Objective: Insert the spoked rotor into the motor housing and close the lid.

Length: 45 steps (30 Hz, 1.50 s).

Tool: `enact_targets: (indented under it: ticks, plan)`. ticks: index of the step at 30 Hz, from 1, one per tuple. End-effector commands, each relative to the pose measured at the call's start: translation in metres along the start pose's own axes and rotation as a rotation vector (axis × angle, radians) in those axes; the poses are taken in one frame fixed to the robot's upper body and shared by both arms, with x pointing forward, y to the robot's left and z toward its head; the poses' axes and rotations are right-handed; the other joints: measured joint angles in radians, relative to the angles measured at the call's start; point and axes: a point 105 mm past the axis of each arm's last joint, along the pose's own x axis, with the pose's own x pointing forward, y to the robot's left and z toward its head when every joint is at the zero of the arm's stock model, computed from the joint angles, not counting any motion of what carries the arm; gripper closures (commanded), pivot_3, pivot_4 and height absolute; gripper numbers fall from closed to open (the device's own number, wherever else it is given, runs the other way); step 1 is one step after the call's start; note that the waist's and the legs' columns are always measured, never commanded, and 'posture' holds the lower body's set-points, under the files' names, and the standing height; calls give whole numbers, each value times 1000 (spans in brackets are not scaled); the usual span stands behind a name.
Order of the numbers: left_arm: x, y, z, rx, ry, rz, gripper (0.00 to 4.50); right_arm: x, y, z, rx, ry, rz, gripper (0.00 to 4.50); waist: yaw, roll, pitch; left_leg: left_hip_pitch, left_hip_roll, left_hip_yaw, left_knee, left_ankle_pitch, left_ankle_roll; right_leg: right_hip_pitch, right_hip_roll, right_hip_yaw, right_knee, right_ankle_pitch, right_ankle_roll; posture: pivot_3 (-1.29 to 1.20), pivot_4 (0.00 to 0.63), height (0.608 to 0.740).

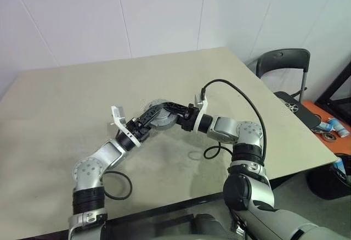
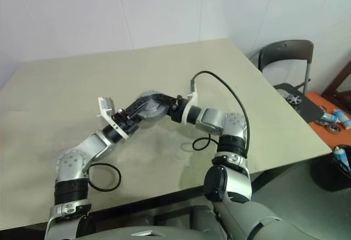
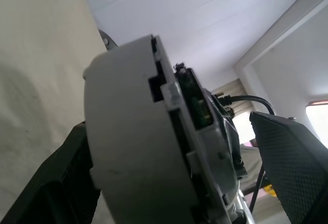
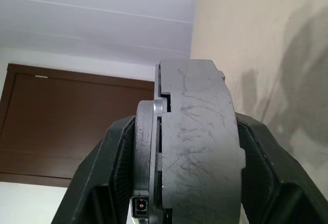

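Note:
The motor housing (image 1: 163, 118), a thick round grey metal disc, is held flat above the middle of the table (image 1: 77, 97). My right gripper (image 4: 184, 167) is shut on it, with one finger on each flat side. A thinner grey plate, the lid (image 4: 146, 131), lies flat against one face of the housing (image 4: 200, 142). My left gripper (image 1: 152, 121) comes in from the left and stands open. Its fingers (image 3: 287, 157) straddle the housing's rim (image 3: 133, 147) with a gap on one side. The spoked rotor is hidden.
A black chair (image 1: 282, 64) stands past the table's right edge. Small parts lie on a dark tray (image 1: 299, 108) and an orange surface (image 1: 329, 126) beside it. Black cables loop off both arms over the near table (image 1: 118, 188).

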Motion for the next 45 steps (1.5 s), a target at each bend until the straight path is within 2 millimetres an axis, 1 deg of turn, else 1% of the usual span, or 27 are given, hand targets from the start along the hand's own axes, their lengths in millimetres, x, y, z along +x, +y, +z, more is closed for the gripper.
enact_targets:
  ticks: [1,7,10,12,15,18,21,24,26,29,34,38,40,41,43,45]
  plan:
    - [-2,-4,10,6,-37,-9,50,4,24,7,-51,-8,74,2104,0,0,0,0,0,0,0,0,0,0,0,0,0,0,0,0,0,740]
    - [-13,-2,20,6,-87,12,50,4,22,6,-50,-10,68,2104,1,0,0,0,0,0,0,0,0,0,0,0,0,0,0,0,0,740]
    - [-13,-1,19,6,-83,22,50,6,21,6,-48,-12,65,2104,1,0,0,0,0,0,0,0,0,0,0,0,0,0,0,0,0,740]
    - [-11,1,15,4,-65,27,50,7,21,6,-47,-12,63,2104,1,0,0,0,0,0,0,0,0,0,0,0,0,0,0,0,0,740]
    - [-7,1,5,5,-23,29,642,7,22,7,-50,-14,65,2104,2,0,0,0,0,0,0,0,0,1,0,0,0,0,0,0,0,740]
    - [-4,0,-1,-1,6,18,1638,7,20,8,-50,-19,61,2104,1,0,0,0,0,0,0,0,0,1,0,0,0,0,0,0,0,740]
    - [-3,-1,-2,-4,12,18,1638,6,18,8,-49,-24,53,2104,1,0,0,1,0,0,0,0,0,1,0,0,0,0,0,0,0,740]
    - [-3,-1,2,-6,1,21,1638,6,17,8,-50,-27,47,2104,1,0,0,1,0,0,0,0,0,1,0,0,1,0,0,0,0,740]
    - [-4,-2,3,-6,-3,15,1858,5,17,9,-50,-28,45,2104,1,0,0,1,0,0,0,0,0,1,0,0,1,0,0,0,0,740]
    - [-3,-4,3,-7,-8,13,1862,6,16,9,-50,-27,41,2104,1,0,0,1,0,0,0,0,0,1,0,0,0,0,0,0,0,740]
    - [0,-6,3,9,-5,25,1862,9,20,1,-131,0,31,2104,1,0,0,2,0,0,0,0,0,1,0,0,1,0,0,0,0,740]
    - [2,-5,2,17,8,33,1862,12,13,-1,-189,-5,-22,2104,1,0,0,2,0,0,0,0,0,1,0,0,1,0,0,0,0,740]
    - [4,-5,3,22,8,37,1862,12,9,-2,-184,-11,-24,1454,1,0,0,2,0,0,0,0,0,2,0,0,1,0,0,0,0,740]
    - [6,-5,5,25,6,37,1862,12,6,-5,-180,11,-35,1236,2,0,0,3,0,0,0,0,0,2,0,0,1,0,0,0,0,740]
    - [8,-6,8,34,-1,40,1862,13,1,-8,-131,34,-49,586,2,0,0,3,0,0,0,0,0,3,0,0,1,0,0,0,0,740]
    - [10,-7,10,39,-7,42,1862,13,3,-6,-107,27,-29,586,2,0,0,4,0,0,0,0,0,4,0,0,1,0,0,0,0,740]
